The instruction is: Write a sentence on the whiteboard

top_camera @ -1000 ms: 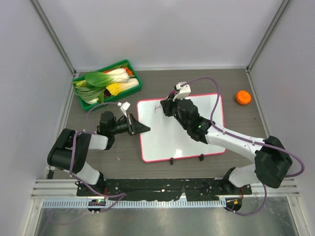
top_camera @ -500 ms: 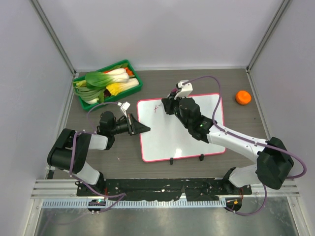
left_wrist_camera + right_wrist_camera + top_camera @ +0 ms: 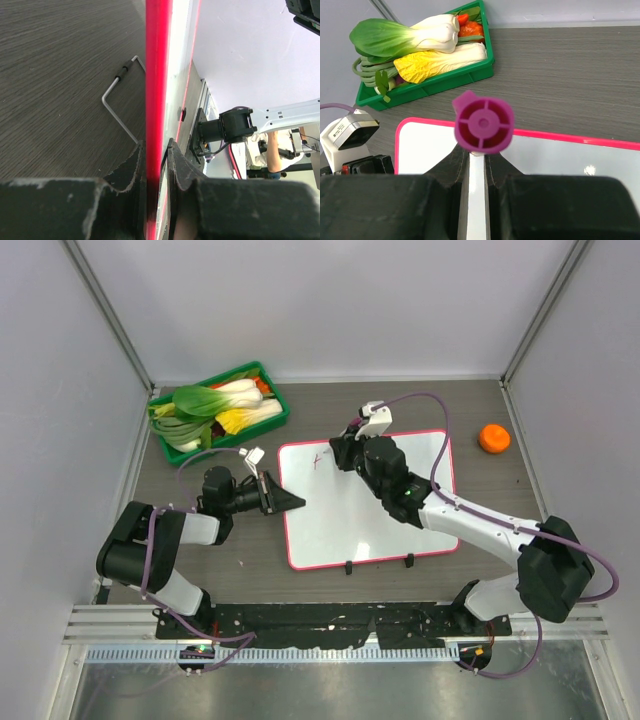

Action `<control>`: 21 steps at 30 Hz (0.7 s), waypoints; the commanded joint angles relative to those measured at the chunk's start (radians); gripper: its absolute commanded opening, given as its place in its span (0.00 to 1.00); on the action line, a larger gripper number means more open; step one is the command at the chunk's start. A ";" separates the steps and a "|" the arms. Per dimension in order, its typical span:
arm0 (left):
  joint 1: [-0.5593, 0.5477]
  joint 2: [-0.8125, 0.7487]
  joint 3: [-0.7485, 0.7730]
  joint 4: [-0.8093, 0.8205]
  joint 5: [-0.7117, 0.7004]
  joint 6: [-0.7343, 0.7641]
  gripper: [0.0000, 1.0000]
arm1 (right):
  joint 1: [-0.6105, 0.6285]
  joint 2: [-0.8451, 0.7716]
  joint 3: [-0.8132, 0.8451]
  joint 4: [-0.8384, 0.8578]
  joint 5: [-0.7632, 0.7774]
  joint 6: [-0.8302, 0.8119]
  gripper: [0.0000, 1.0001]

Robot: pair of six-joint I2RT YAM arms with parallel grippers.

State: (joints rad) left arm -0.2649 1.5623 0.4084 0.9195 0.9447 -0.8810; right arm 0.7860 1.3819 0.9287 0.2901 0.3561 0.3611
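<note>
Of the sentence (image 3: 320,457), only a small first mark is seen, at the upper left of the whiteboard (image 3: 350,525) lying mid-frame in the top view. A marker (image 3: 483,121) is clamped in the right gripper (image 3: 478,170). The board's left edge is pinched by the left gripper (image 3: 157,165). Blank surface is left toward the right and lower edges.

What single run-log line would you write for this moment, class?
left hand: shut on whiteboard edge | right hand: shut on purple marker, above whiteboard's far-left area | writing: one small mark only
</note>
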 commanded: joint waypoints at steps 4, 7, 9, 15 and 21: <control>-0.014 0.041 -0.020 -0.139 -0.093 0.122 0.00 | -0.010 0.011 0.012 0.072 -0.008 0.009 0.00; -0.016 0.041 -0.020 -0.139 -0.093 0.122 0.00 | -0.011 0.014 0.016 0.052 -0.006 0.009 0.01; -0.014 0.039 -0.020 -0.139 -0.093 0.122 0.00 | -0.011 0.014 0.012 0.044 -0.009 0.007 0.01; -0.014 0.039 -0.020 -0.139 -0.092 0.123 0.00 | -0.013 0.009 -0.008 0.023 -0.026 0.021 0.01; -0.014 0.039 -0.020 -0.139 -0.093 0.123 0.00 | -0.013 -0.004 -0.028 0.011 -0.037 0.029 0.01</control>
State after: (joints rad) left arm -0.2649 1.5623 0.4084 0.9169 0.9440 -0.8814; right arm 0.7769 1.3899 0.9165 0.3145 0.3248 0.3809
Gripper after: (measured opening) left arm 0.166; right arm 0.164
